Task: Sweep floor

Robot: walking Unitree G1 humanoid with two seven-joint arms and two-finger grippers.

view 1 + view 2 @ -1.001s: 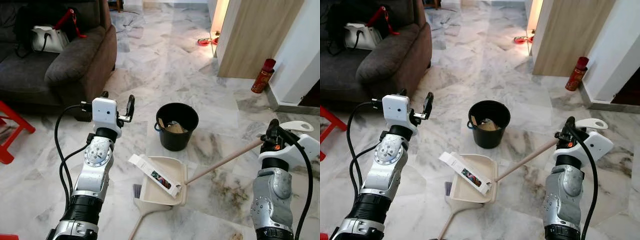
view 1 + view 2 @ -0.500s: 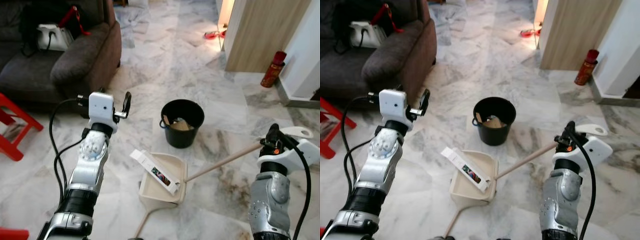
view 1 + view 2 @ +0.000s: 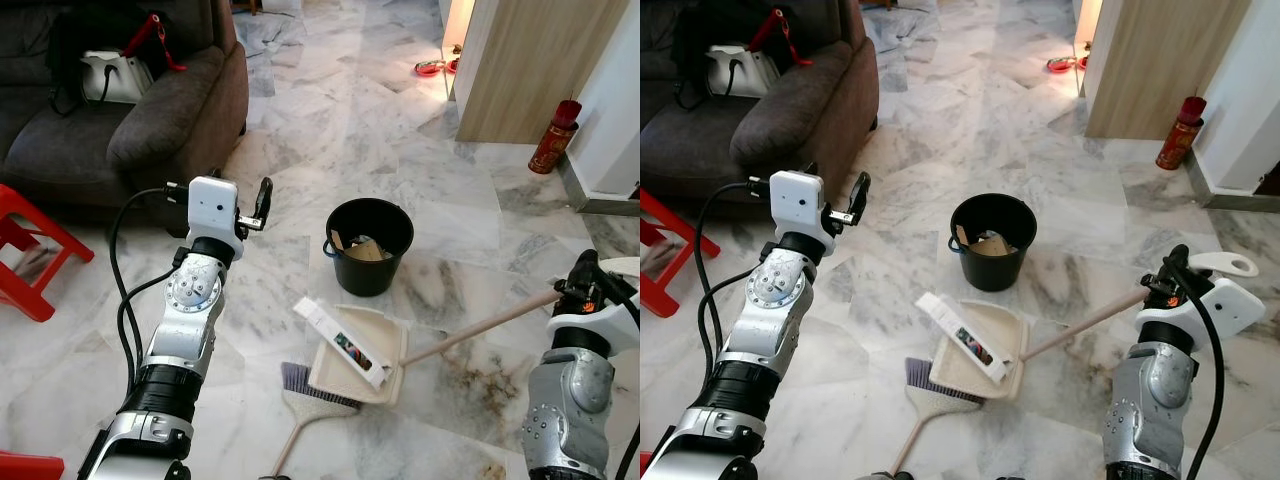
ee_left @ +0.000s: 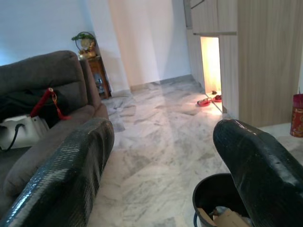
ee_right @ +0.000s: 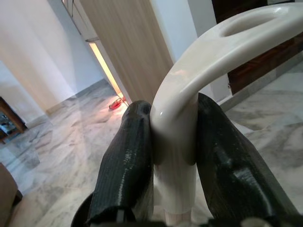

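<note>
Right hand (image 5: pixel 173 156): closed around the dustpan handle (image 3: pixel 480 326), likely to lift the dustpan (image 3: pixel 356 354) toward the bucket (image 3: pixel 369 245).
Left hand (image 3: pixel 255 205): open, empty, raised.

You see a polished, veined marble floor (image 3: pixel 330 110); a glossy black plastic bucket (image 3: pixel 369 246); a matt cream plastic dustpan (image 3: pixel 358 348) with a pale wooden shaft; at ten o'clock a dark grey fabric sofa (image 3: pixel 120 120); a wood-grain cabinet panel (image 3: pixel 530 70); silvery metal arms.
</note>
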